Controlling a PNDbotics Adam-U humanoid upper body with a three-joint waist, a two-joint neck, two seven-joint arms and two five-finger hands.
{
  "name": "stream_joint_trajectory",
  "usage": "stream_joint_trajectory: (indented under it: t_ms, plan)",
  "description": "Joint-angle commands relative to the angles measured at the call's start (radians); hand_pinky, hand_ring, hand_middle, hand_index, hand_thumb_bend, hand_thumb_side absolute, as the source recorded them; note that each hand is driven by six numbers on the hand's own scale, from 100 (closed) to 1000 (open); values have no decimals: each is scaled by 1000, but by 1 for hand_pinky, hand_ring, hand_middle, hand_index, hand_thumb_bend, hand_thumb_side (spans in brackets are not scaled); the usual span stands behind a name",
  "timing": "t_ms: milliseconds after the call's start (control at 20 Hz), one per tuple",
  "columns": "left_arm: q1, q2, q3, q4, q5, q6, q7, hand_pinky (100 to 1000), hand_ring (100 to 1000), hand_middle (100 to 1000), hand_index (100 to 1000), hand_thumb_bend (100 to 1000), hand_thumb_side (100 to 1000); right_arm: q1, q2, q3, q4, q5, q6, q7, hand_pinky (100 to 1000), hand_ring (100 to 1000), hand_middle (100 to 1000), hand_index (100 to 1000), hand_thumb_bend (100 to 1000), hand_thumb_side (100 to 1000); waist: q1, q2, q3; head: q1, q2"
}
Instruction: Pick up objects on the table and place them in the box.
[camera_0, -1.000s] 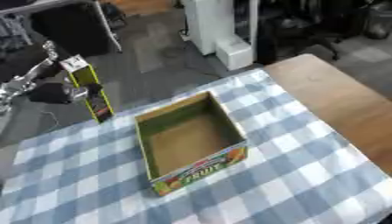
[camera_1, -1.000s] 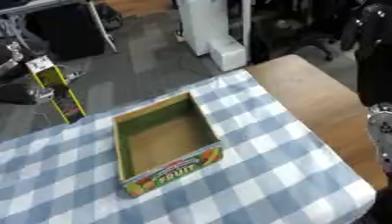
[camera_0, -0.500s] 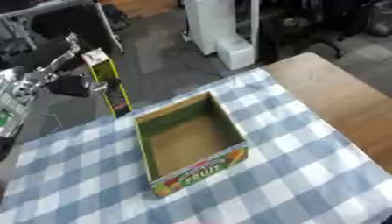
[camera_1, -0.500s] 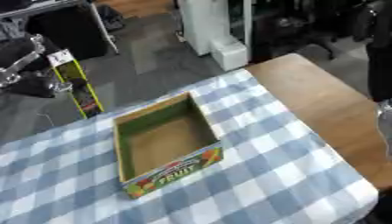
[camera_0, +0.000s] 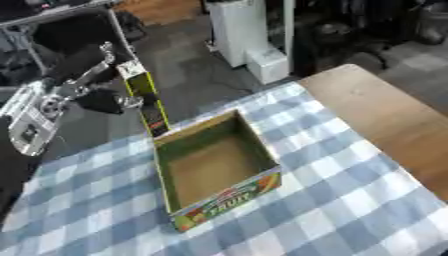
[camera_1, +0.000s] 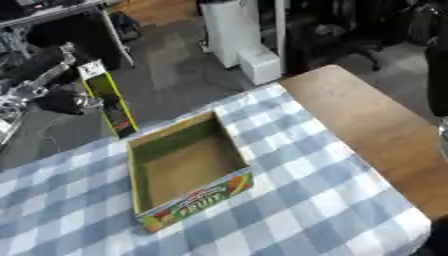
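My left hand (camera_0: 83, 90) has its fingers pinched on the carton (camera_0: 147, 104), held upright in the air at the box's (camera_0: 214, 167) 11 o'clock (just outside its far-left corner). The box is empty, so nothing is placed yet; no other objects show on the desk (camera_0: 367, 200).

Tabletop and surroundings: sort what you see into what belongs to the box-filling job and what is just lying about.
Belongs to the job:
- tall yellow-green carton, held above the table by the left robot hand
- open fruit box, nothing inside it yet

Just there:
- blue checked tablecloth
- bare wooden table end
- white unit on the floor
- right robot hand, barely showing at the right edge
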Motion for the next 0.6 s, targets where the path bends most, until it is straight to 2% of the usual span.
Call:
stream_joint_trajectory:
  t_ms: [50,600]
  plan:
    - [-28,9,5,7,-2,-10,18,100,100,100,235,458,747,-24,-25,-12,-13,-9,13,-11,399,340,366,544,100,1000,-8,-11,-4,17,-19]
    - [-11,-25,16,66,-50,-40,78,100,100,100,270,458,746,-82,-12,17,-13,-41,44,20,400,339,366,542,100,1000,-5,8,-38,71,-48]
